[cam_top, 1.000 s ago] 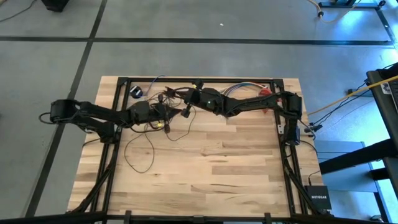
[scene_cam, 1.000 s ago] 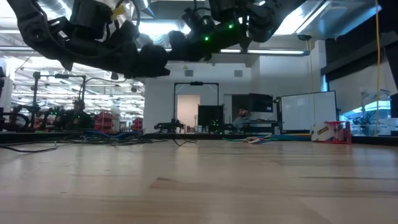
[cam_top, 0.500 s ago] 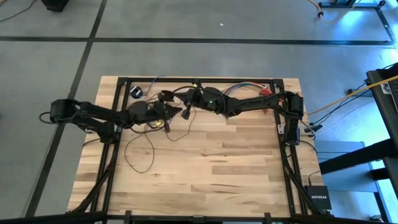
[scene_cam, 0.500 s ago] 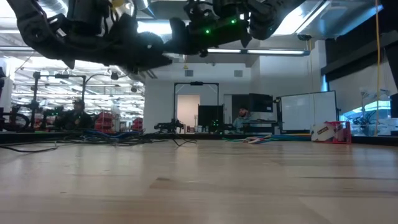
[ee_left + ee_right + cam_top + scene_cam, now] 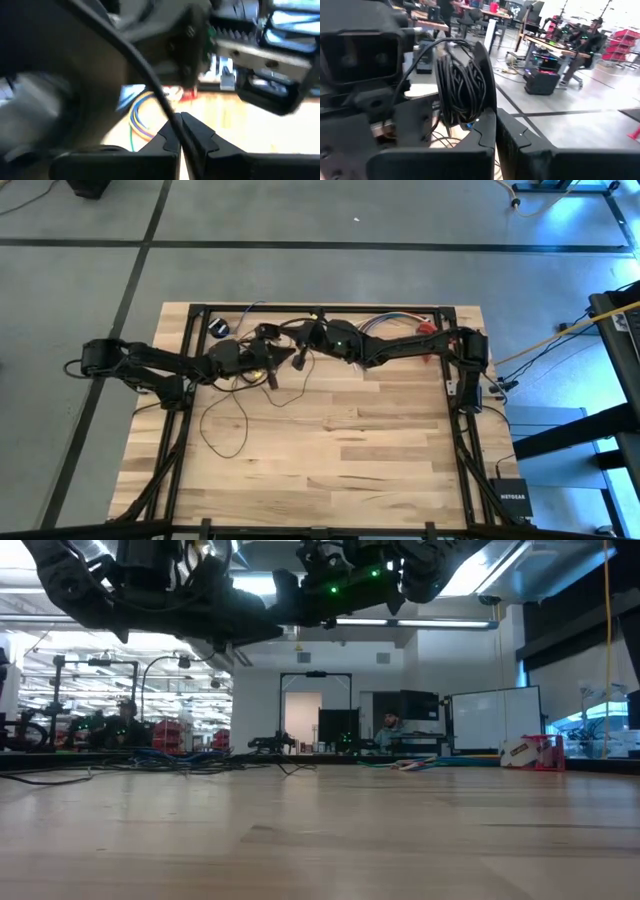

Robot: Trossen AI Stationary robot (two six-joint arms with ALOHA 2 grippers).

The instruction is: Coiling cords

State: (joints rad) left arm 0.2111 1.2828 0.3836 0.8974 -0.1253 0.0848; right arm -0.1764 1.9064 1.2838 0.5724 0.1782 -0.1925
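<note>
- Right pincer (image 5: 492,125) is shut in front of a wound bundle of the cords (image 5: 462,87), raised near the surface's (image 5: 330,450) far edge.
- Left pincer (image 5: 181,131) grips a loose strand, apparently feeding the coil.

pale matt wood table (image 5: 380,450); thin dark rubbery cords (image 5: 462,92).

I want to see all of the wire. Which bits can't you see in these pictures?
- High view: the cord runs under both arms at the table's far edge; its path there is hidden.
- Right wrist view: the coiled bundle sits behind the right tool; part of it is hidden.
- Left wrist view: background is blurred; the left tool pinches one strand.
</note>
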